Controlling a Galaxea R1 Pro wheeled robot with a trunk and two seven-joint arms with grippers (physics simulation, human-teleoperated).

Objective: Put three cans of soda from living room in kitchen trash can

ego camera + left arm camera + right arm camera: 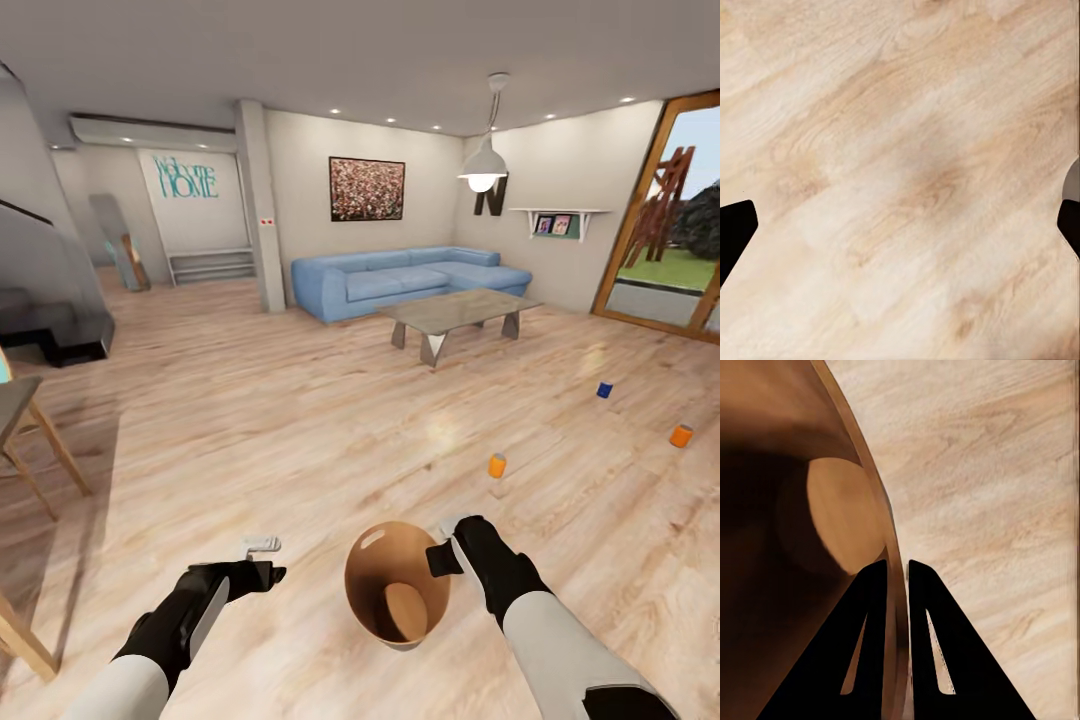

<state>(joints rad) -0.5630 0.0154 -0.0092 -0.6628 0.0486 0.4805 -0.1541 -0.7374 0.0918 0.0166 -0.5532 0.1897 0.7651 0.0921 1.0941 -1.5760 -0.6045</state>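
Note:
The trash can [368,585], a round bin with a glossy brown inside, hangs tilted low in front of me with its mouth facing the head camera. My right gripper [446,548] is shut on its rim. In the right wrist view the two fingers of that gripper [897,564] pinch the trash can's wall [795,547], one inside and one outside. Three soda cans stand on the plank floor ahead to the right: an orange can [497,465] nearest, a dark blue can [604,390] farther off, and a second orange can [681,435] at the far right. My left gripper [266,558] is open and empty over bare floor [907,214].
A grey coffee table [460,312] and a light blue corner sofa [405,280] stand beyond the cans. Wood-framed glass doors [665,250] line the right wall. Wooden furniture legs [45,440] are close on the left, and a dark stair base [55,335] sits farther back.

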